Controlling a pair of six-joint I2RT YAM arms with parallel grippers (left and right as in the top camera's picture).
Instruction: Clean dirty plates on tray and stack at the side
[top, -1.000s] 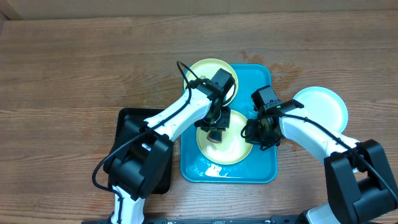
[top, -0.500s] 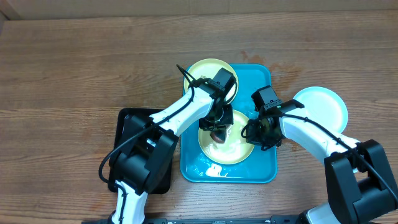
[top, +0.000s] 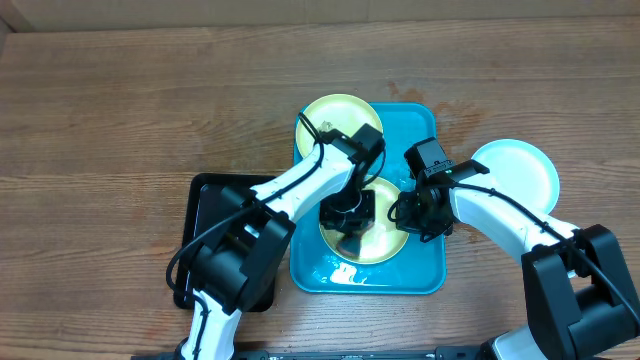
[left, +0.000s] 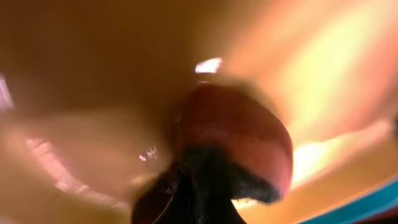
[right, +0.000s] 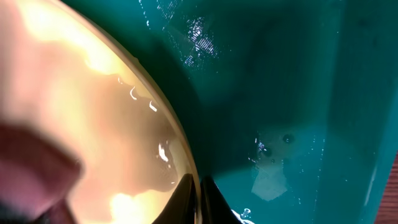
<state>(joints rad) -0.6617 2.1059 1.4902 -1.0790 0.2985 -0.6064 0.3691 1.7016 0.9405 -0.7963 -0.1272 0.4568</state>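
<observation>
My right gripper (right: 199, 188) pinches the yellow-green plate (right: 93, 106) by its rim, jaws nearly together. My left gripper (top: 347, 214) clamps a reddish pad (left: 239, 134) against its centre. It lies in the tray (right: 286, 81). I judge it light, stiff and wet-slick, so the rim is the place to grip.

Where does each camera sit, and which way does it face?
Overhead: above the wooden table, facing straight down; it shows both white arms, the left hand and the right hand over the turquoise tray.
Left wrist: on the left arm, very close to the yellow-green plate, blurred; its dark fingers hold a reddish-brown object.
Right wrist: on the right arm, facing down at the plate's rim and the tray; its fingertips straddle the rim.
Shared: all three views show this plate on the tray.
</observation>
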